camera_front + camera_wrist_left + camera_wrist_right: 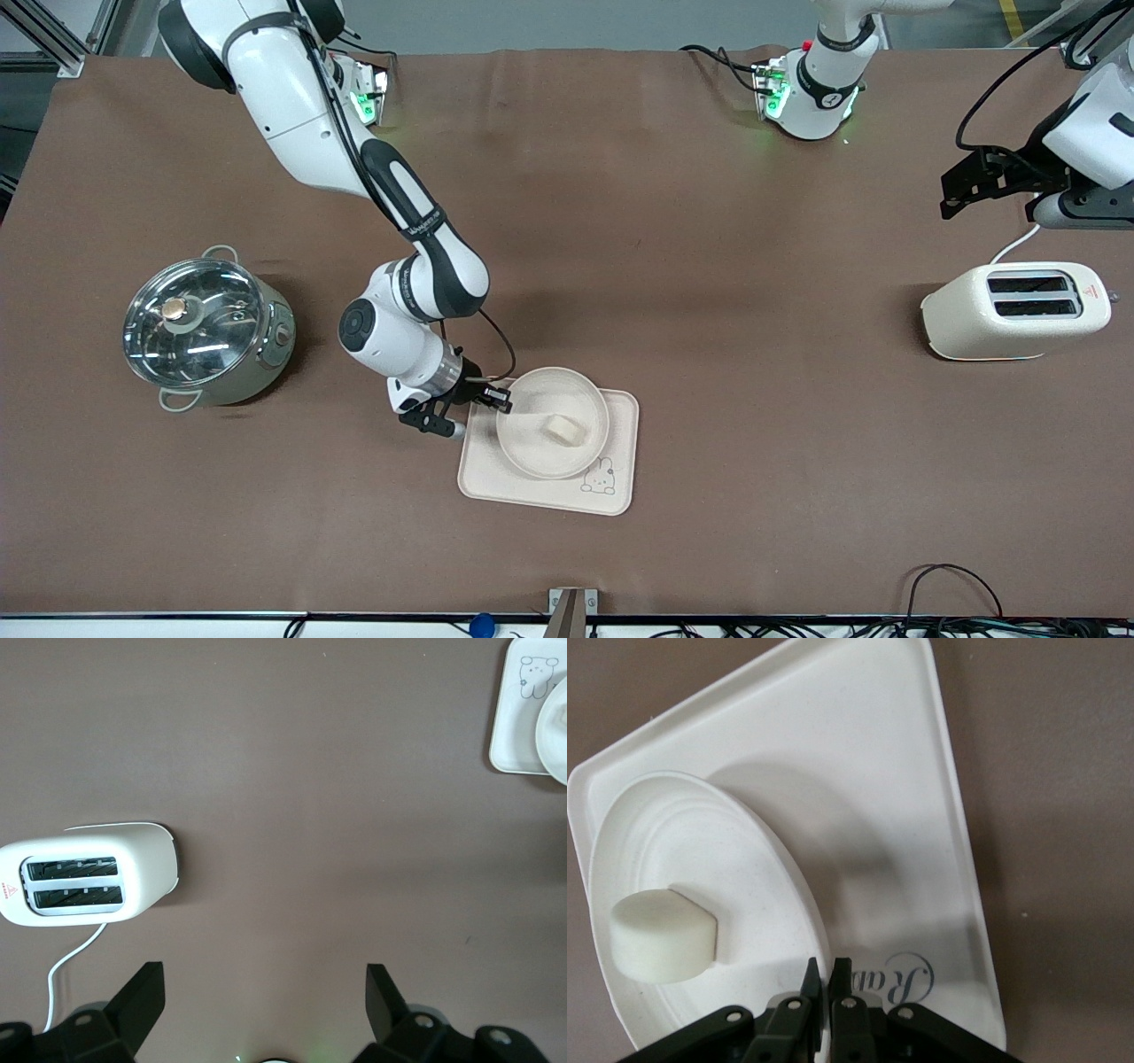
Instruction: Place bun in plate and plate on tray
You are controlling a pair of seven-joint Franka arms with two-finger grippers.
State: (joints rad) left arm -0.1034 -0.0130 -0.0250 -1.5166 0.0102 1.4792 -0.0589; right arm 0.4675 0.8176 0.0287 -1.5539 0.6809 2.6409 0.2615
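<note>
Two right fingers (821, 979) apparently on plate (532, 443) rim.

A matt brown cloth-like cover spreads over the counter (673, 221). The tray (620, 443) and plate (532, 443) look like smooth matt cream plastic. The bun (566, 430) looks pale, soft and foam-like. The pot (208, 328) is shiny metal under a glass lid; the toaster (1014, 310) is glossy cream plastic.

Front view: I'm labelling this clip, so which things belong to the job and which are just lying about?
Job: bun in the plate, plate held by the right gripper, over the tray.
Lying about: pot, toaster; left gripper waits, open, above the toaster.
</note>
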